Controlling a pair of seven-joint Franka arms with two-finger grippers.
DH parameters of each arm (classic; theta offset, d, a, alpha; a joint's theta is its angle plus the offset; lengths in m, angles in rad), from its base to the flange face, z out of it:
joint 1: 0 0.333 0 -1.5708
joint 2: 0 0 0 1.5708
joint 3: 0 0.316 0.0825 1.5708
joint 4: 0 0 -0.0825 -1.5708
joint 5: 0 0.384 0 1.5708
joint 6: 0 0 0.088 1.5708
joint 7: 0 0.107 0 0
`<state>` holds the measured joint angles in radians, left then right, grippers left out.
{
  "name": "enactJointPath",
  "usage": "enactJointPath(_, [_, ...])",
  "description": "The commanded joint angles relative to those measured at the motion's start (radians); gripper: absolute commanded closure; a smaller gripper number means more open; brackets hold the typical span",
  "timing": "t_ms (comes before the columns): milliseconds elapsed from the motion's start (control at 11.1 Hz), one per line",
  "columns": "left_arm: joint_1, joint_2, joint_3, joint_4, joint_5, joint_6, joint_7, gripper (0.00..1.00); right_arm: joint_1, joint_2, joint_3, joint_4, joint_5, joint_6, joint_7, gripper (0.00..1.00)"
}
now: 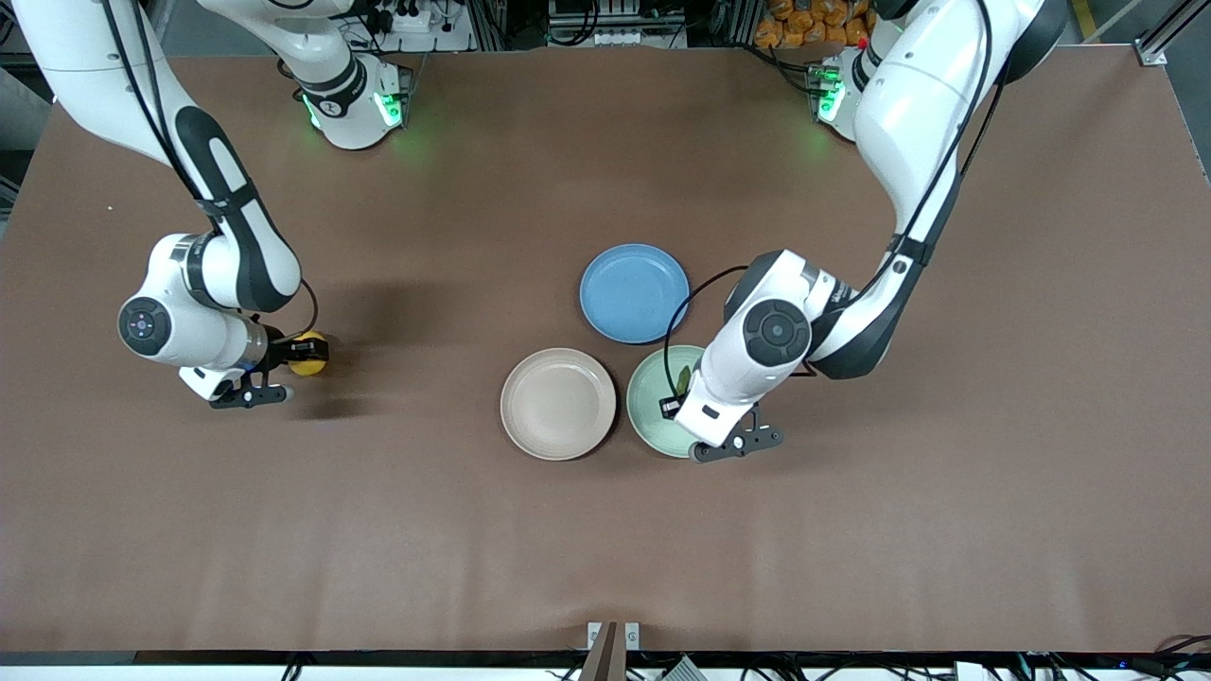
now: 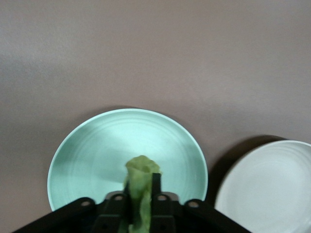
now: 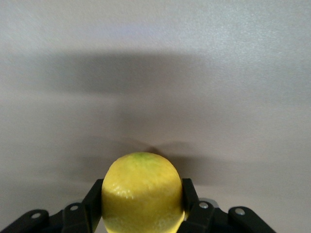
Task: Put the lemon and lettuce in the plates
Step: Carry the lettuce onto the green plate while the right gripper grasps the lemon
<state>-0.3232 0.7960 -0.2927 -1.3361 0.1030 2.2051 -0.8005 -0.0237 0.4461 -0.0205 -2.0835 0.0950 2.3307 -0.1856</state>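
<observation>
My left gripper (image 1: 677,395) is over the mint green plate (image 1: 649,407) and is shut on the lettuce (image 2: 142,194), a crumpled green leaf that hangs between its fingers above the plate (image 2: 97,155). A bit of the leaf (image 1: 680,379) shows in the front view. My right gripper (image 1: 305,354) is shut on the yellow lemon (image 1: 308,354) over bare table toward the right arm's end. The lemon (image 3: 142,191) fills the gap between the fingers. The beige-pink plate (image 1: 558,404) lies empty beside the mint one and also shows in the left wrist view (image 2: 272,189).
A blue plate (image 1: 634,292) lies empty farther from the front camera than the other two plates, touching neither. The brown table (image 1: 426,530) is bare around the lemon.
</observation>
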Motion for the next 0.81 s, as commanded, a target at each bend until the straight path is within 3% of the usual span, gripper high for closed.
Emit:
enactJointPath(0, [-0.008, 0.017, 0.010, 0.014, -0.009, 0.011, -0.003, 0.00, 0.020, -0.014, 0.005, 0.064, 0.118, -0.051, -0.002, 1.00])
enactJointPath(181, [-0.014, 0.014, 0.012, 0.014, -0.011, 0.011, -0.016, 0.00, 0.080, 0.014, 0.004, 0.126, 0.167, -0.059, 0.093, 1.00])
enactJointPath(452, [-0.013, 0.006, 0.017, 0.014, -0.006, 0.011, -0.020, 0.00, 0.204, 0.045, 0.004, 0.228, 0.167, -0.060, 0.361, 1.00])
enactJointPath(723, [-0.007, -0.009, 0.029, 0.014, 0.000, 0.001, -0.019, 0.00, 0.326, 0.146, 0.004, 0.405, 0.167, -0.060, 0.631, 1.00])
